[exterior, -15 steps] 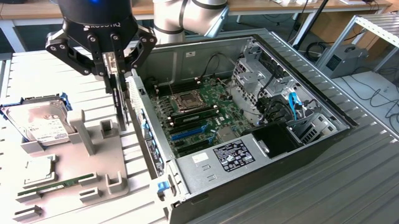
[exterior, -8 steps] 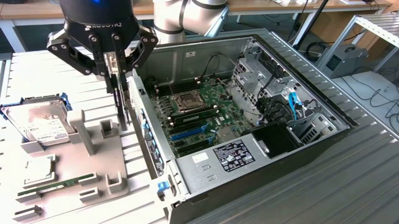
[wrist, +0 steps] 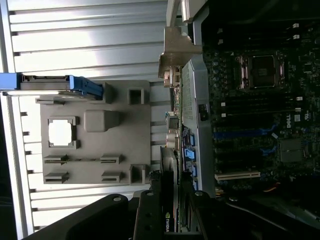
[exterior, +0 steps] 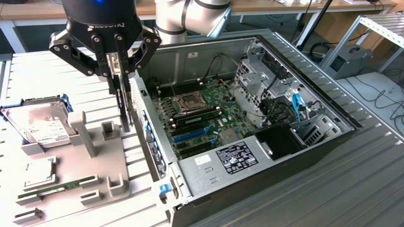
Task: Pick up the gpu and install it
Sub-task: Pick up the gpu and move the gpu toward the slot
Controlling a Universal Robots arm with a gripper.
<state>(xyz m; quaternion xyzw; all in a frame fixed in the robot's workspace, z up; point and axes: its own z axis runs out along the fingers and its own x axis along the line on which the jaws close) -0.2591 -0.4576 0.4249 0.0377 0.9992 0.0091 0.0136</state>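
The gpu (exterior: 124,101), a thin black card with a silvery metal edge, hangs upright and edge-on from my gripper (exterior: 116,71), whose fingers are shut on its upper end. It is in the air between the grey parts holder (exterior: 94,165) and the near wall of the open computer case (exterior: 303,156). In the wrist view the gpu (wrist: 170,165) runs away from my gripper (wrist: 172,220) along the case wall, ending in its metal bracket. The motherboard (exterior: 202,111) with blue slots (exterior: 189,135) lies inside the case, beside the card.
A silver hard drive (exterior: 38,120) stands at the holder's far end. A processor chip (exterior: 38,172) and a green RAM stick (exterior: 57,186) lie on the holder. The case holds drive cages (exterior: 265,80), cables and a power supply (exterior: 237,158).
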